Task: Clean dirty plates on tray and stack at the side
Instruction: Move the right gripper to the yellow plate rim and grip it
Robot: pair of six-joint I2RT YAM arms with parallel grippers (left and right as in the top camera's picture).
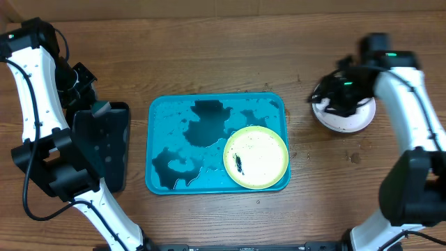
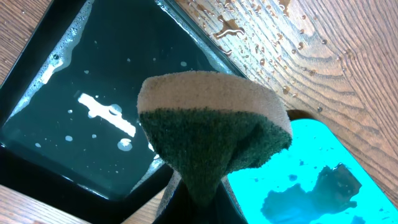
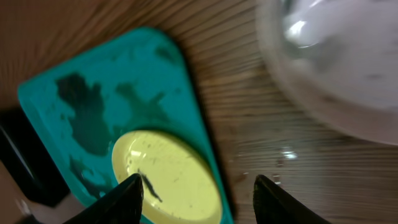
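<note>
Turquoise tray (image 1: pixel 164 132) holding yellow-green plate (image 1: pixel 256 157), left end effector (image 2: pixel 199 204) clamped on sponge (image 2: pixel 211 137), right end effector (image 3: pixel 198 186) apart

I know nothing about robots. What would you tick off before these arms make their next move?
1. Sponge gripped by the left pincer: ok, it is pinched at its lower end.
2. Right pincer free for a plate: ok, it is open and empty.
3. Yellow-green plate clean: not ok, there is a black smear on it.
4. That plate lies on the turquoise tray: ok, at the tray's right end.
5. White plate set aside on the table: ok, it is right of the tray.
6. More plates stacked under the white one: cannot tell.
</note>
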